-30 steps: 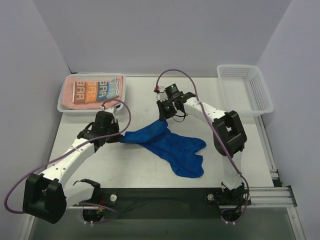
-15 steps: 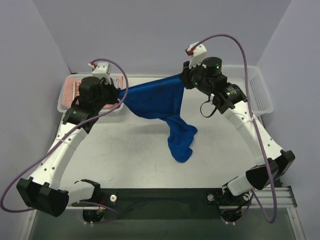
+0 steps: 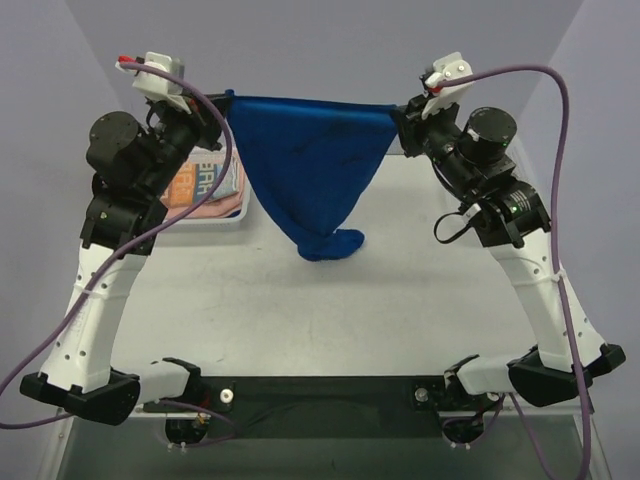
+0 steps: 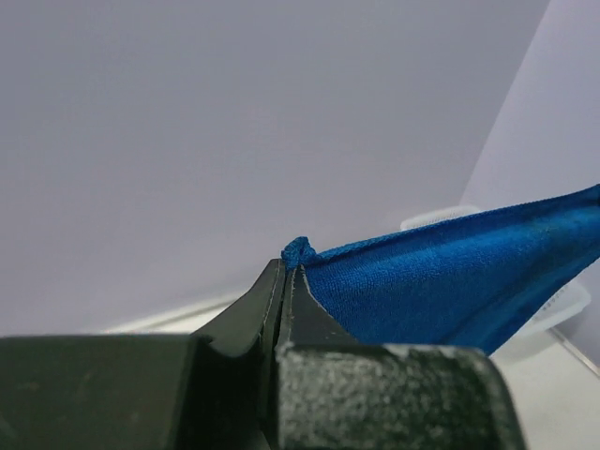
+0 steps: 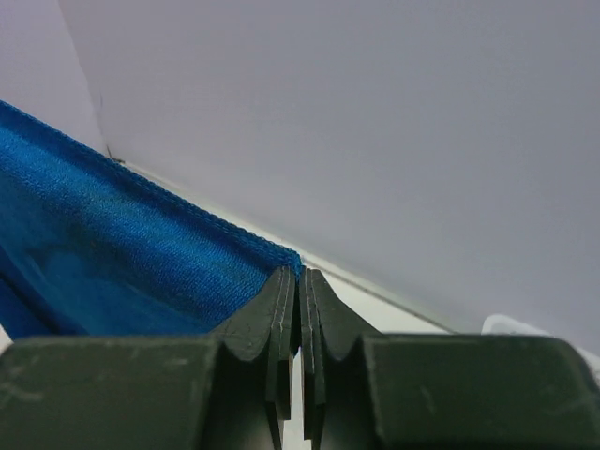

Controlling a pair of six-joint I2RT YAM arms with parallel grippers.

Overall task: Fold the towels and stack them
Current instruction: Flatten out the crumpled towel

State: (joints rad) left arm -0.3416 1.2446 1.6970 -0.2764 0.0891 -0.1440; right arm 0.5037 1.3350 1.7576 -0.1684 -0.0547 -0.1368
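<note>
Basket: lettered towel atop pink towel | both jaws clenched on blue towel corners

A white mesh plastic basket is set at the far left of the white table — only its near rim and corner are seen. A dark strip is run along the table's near edge. In the left wrist view, another white basket is glimpsed against the pale wall — mostly covered.
</note>
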